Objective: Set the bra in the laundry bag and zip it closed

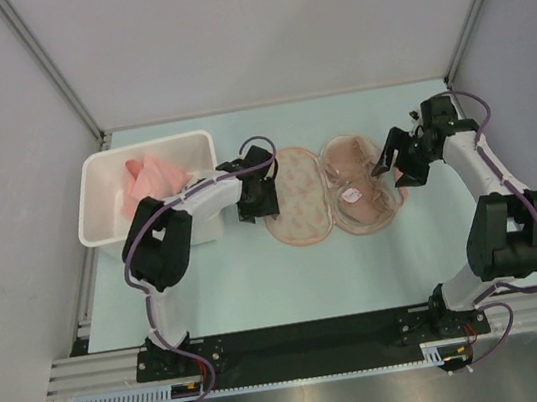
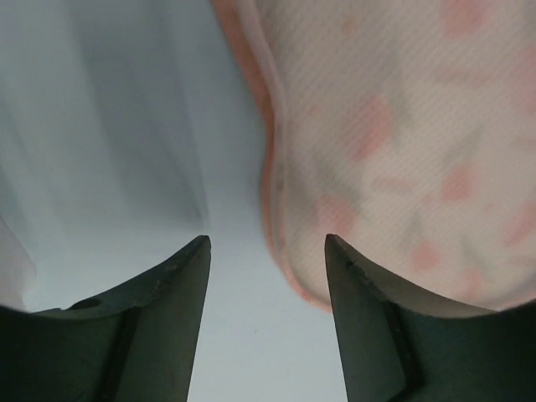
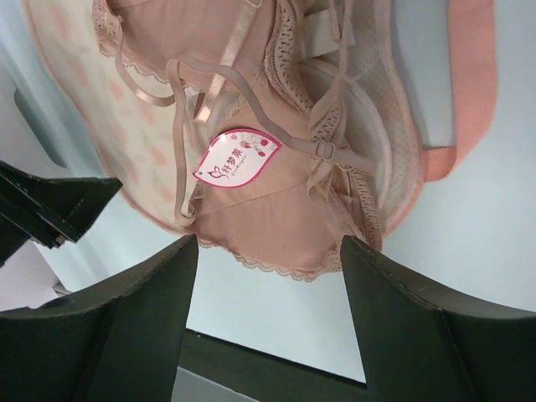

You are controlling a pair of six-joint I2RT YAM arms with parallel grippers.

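The laundry bag (image 1: 299, 201) lies open like a clamshell on the table, its printed left lobe bare. The beige bra (image 1: 356, 176) sits bunched in the right lobe, its pale tag (image 3: 237, 157) facing up. My left gripper (image 1: 261, 202) is open and empty at the left lobe's outer rim; in the left wrist view (image 2: 266, 243) the bag's rim (image 2: 276, 209) lies between the fingertips. My right gripper (image 1: 392, 167) is open and empty at the right lobe's outer edge; in the right wrist view (image 3: 268, 243) the bra's lace hem (image 3: 276, 251) lies just beyond the fingertips.
A white plastic bin (image 1: 102, 170) with a pink cloth (image 1: 154, 176) stands at the left, close behind my left arm. The pale table (image 1: 261, 283) is ringed by grey walls. A black rail (image 1: 309, 336) runs along the near edge.
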